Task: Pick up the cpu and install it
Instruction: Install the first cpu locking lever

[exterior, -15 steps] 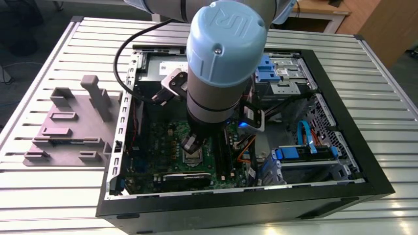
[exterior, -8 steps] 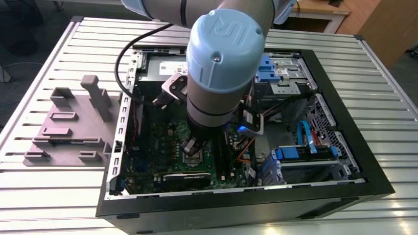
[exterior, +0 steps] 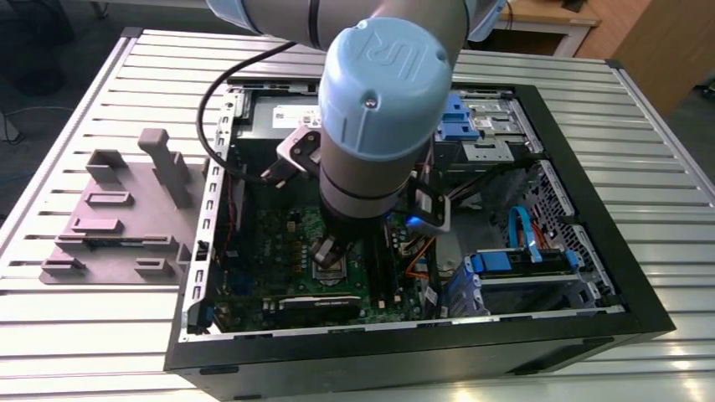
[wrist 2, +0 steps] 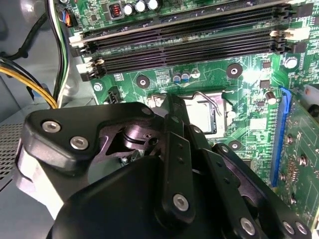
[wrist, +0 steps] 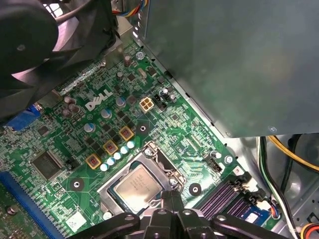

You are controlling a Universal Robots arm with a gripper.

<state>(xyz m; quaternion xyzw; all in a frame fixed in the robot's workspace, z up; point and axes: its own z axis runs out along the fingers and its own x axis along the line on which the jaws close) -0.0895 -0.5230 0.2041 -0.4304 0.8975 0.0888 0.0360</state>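
Setting, exterior view. A table (exterior: 100, 335) with a ribbed, pale metal top of parallel slats carries the work area; its surface reflects even, diffuse light. An open black computer case (exterior: 625, 285) lies on the table, towards the exterior view's right. A mauve-grey tray (exterior: 112, 226) with upright blocks rests on the slats at the exterior view's left, just beside the case. Beyond the table's far edge stands light wooden furniture (exterior: 648, 42), with a pale desk (exterior: 547, 21) next to it. The floor (exterior: 33, 100) at the far left is dark.
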